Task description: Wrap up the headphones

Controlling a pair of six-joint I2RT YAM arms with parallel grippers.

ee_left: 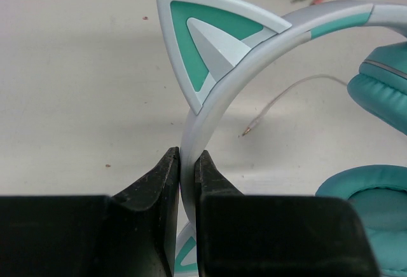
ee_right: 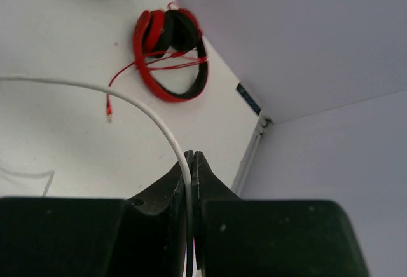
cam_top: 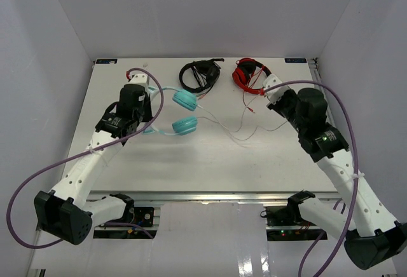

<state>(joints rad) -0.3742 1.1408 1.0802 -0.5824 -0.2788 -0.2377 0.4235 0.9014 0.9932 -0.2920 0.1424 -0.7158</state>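
The headphones (cam_top: 186,125) were found held up above the white table (cam_top: 254,162), left of its middle, with the two teal cups one behind the other and the pale headband (ee_left: 210,115) turned toward the left arm. The left gripper (ee_left: 188,166) was closed on that headband, one black finger pressed against each side of the band just below a cat ear (ee_left: 203,42) with a teal inset. A teal ear cushion (ee_left: 381,93) was seen at the right edge of the left wrist view, with a second one below it. From the cups the thin white cable (ee_right: 127,101) was trailed in loose curves across the table toward the right arm, where it arched up and was pinched between the shut fingers of the right gripper (ee_right: 192,162). The black headphones (cam_top: 199,74) and the red headphones (cam_top: 249,74) were set side by side near the far edge of the table, well apart from the left gripper, the red cord (ee_right: 137,67) spread loosely beside its pair
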